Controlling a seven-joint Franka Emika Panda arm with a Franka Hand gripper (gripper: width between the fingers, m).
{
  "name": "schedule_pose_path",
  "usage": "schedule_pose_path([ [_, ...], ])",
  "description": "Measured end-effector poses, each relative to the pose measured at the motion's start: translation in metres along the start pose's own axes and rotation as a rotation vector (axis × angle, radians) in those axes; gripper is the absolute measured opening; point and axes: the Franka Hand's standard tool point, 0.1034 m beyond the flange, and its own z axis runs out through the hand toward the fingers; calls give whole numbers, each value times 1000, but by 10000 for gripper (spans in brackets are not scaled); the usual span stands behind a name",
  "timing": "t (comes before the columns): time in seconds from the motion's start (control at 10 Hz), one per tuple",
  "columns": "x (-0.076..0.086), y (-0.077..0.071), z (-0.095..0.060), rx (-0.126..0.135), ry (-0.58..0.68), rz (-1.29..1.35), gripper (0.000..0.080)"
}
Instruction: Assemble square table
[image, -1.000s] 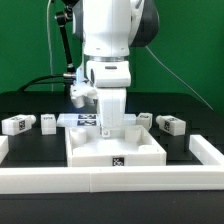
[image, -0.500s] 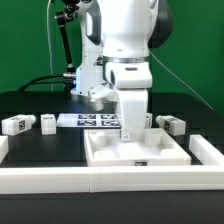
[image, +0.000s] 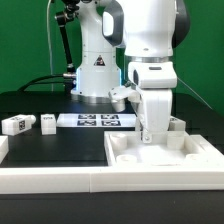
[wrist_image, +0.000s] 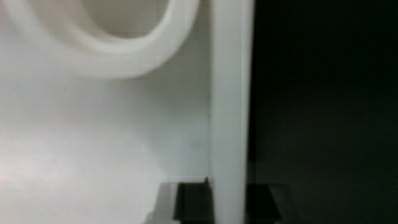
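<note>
One large white plastic square slab (image: 135, 158) (wrist_image: 89, 130), recessed in the middle, flat on the black tabletop (image: 60, 145). Sits toward the exterior view's right, just behind the long white plastic front rail (image: 70, 180). Raised rim all round. One round socket ring (wrist_image: 125, 40) close by in the wrist view, just beside the rim wall.

One claw (image: 152, 137) (wrist_image: 228, 205), pointing straight down over the slab's far rim. Closed to a narrow gap, with the thin upright rim wall clamped between its two dark fingertips (wrist_image: 189, 203) (the wrist view shows the wall running straight down between them). Nothing else in its hold.

Small white tagged block legs: three made out. Two (image: 14, 125) (image: 47, 122) side by side on the tabletop at the exterior view's left, well apart from the slab. One (image: 178, 124) just beyond the slab's far edge, at the claw's right in that view, partly hidden. A fourth cannot be told.

One marker board (image: 95, 120), flat on the tabletop between the left pair of legs and the claw, farther back than the slab.

One white robot arm (image: 150, 40), upright above the claw.
</note>
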Motion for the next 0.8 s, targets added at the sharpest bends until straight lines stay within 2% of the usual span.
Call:
schedule_pose_path([
  [0.1,0,0,0,0,-1,10,60],
  [0.2,-1,0,0,1,-1,11,137],
  [0.3,-1,-1,1,1,-1,11,137],
  [0.4,-1,-1,1,2,-1,11,320],
  [0.5,-1,-1,1,2,-1,11,320],
  [0.6,-2,-2,-1,0,-2,20,503],
  [0.7,-4,-5,-8,-7,-6,47,602],
  [0.8,0,-11,-16,-14,-8,102,602],
])
